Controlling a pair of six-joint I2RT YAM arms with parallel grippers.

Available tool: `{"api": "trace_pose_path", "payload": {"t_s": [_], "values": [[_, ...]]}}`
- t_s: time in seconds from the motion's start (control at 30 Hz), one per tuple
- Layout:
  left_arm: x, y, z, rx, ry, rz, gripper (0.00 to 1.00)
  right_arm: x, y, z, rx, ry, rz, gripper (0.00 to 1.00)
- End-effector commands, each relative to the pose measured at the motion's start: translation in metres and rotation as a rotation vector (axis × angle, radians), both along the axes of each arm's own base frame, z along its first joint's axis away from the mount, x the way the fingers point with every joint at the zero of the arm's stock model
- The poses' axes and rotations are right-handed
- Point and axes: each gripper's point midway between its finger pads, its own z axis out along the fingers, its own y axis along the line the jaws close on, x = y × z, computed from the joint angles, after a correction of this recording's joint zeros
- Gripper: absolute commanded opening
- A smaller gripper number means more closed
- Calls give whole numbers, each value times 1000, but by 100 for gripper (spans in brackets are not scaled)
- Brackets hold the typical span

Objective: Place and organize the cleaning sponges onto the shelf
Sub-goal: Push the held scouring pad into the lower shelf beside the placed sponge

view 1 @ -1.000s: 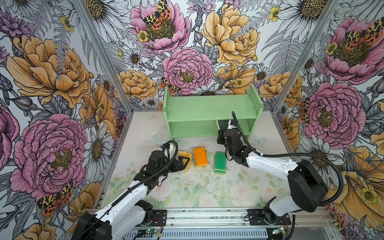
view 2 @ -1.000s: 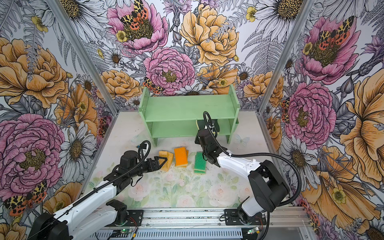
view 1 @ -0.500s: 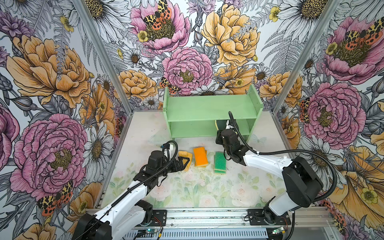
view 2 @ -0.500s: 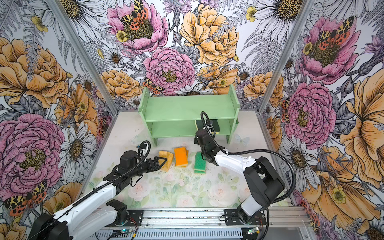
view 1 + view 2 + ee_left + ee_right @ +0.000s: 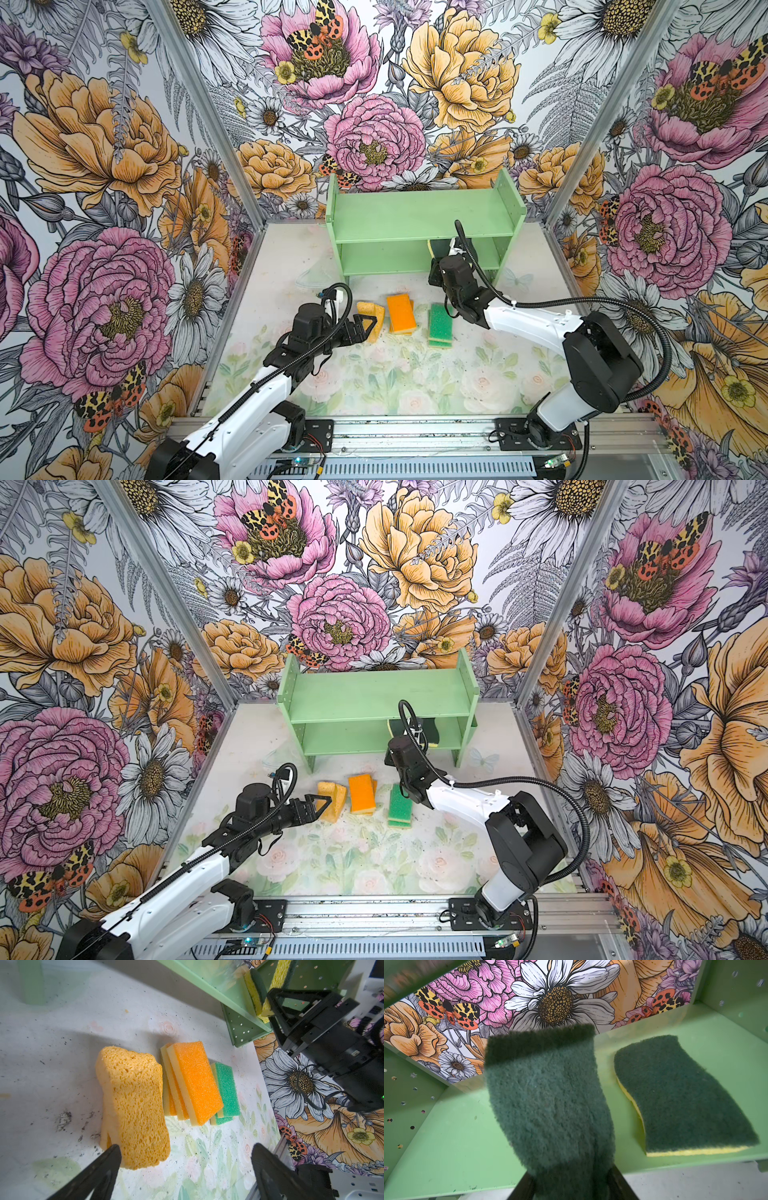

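Robot test booth, lab-type setting.

We find a small stall closed on three sides by flat panels (image 5: 104, 166) printed with large flowers, joined at bare metal posts (image 5: 206, 112). A left robot arm (image 5: 257, 399) and a right robot arm (image 5: 532, 328) are mounted on a slotted metal rail (image 5: 415, 434) across the front, with a lit circuit board (image 5: 297, 461) below. The floor (image 5: 374, 382) is a printed sheet, speckled with dirt.

Floral tabletop (image 5: 374, 386) under mint shelf (image 5: 415, 216), yellow sponges (image 5: 369, 312), orange-topped sponges (image 5: 401, 311), green-topped sponges (image 5: 440, 323); dark-green sponge (image 5: 683, 1093) on lower tier.
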Motion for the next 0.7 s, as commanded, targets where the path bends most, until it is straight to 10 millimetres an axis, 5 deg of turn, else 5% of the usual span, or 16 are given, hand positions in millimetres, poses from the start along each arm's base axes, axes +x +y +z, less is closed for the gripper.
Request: {"api": "trace_pose_path", "payload": {"t_s": [0.0,0.67], "values": [[-3,2,-3,2,-3,-12,99,7,1,4,7,-14,-22,46],[-5,5,-7,6,1,-2,99,6,0,-17,24,-70,-16,47]]}}
